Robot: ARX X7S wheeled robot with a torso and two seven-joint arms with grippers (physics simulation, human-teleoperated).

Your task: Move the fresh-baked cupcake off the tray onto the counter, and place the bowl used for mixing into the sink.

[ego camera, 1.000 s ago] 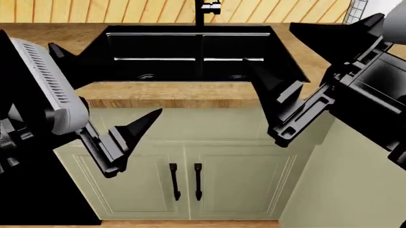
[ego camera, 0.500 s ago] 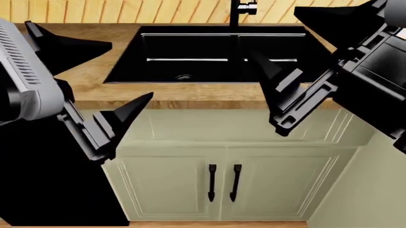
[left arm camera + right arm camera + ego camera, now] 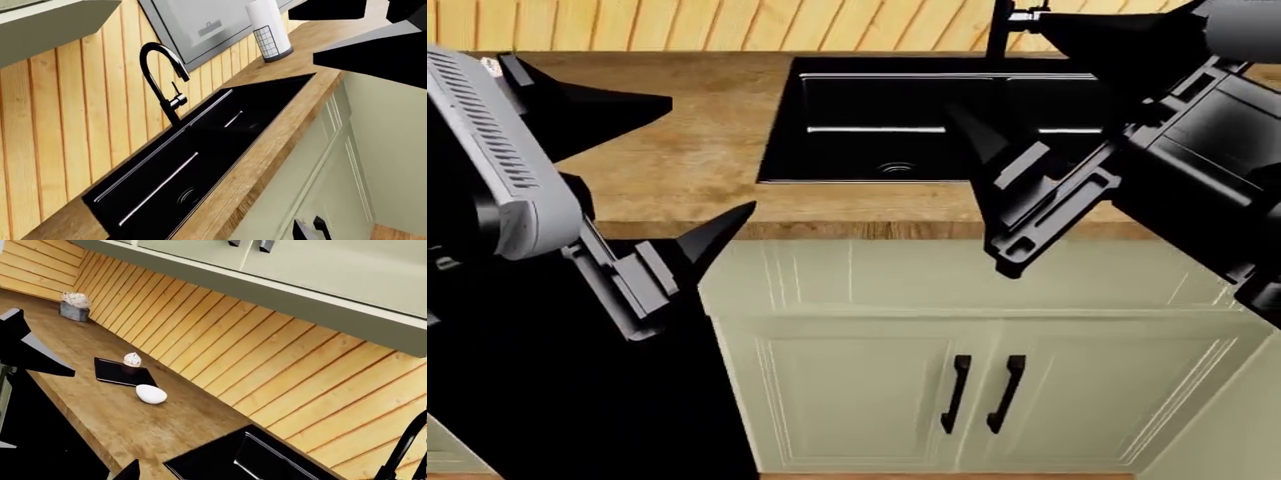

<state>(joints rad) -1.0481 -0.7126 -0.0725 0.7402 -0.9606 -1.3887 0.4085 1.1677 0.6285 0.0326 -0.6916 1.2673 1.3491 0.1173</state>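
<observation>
In the right wrist view the cupcake (image 3: 132, 359), white-frosted, stands on the black tray (image 3: 115, 374) far along the wood counter (image 3: 127, 425). The white bowl (image 3: 151, 394) lies on the counter just beside the tray, on its sink side. The black sink (image 3: 921, 120) with its faucet (image 3: 163, 75) shows in all views. My left gripper (image 3: 713, 152) is open over the counter's front edge, left of the sink. My right gripper (image 3: 994, 62) is open over the sink's front. Both hold nothing. The head view shows no cupcake, tray or bowl.
A small grey pot (image 3: 75, 306) with a pale plant stands beyond the tray by the slatted wall. A paper towel roll (image 3: 270, 30) stands on the counter past the sink's far end. Green cabinet doors with black handles (image 3: 981, 392) are below the counter.
The head view has swung left: sink and cabinet handles have slid rightward in the picture, showing more counter left of the sink. Both grippers stay open and empty.
</observation>
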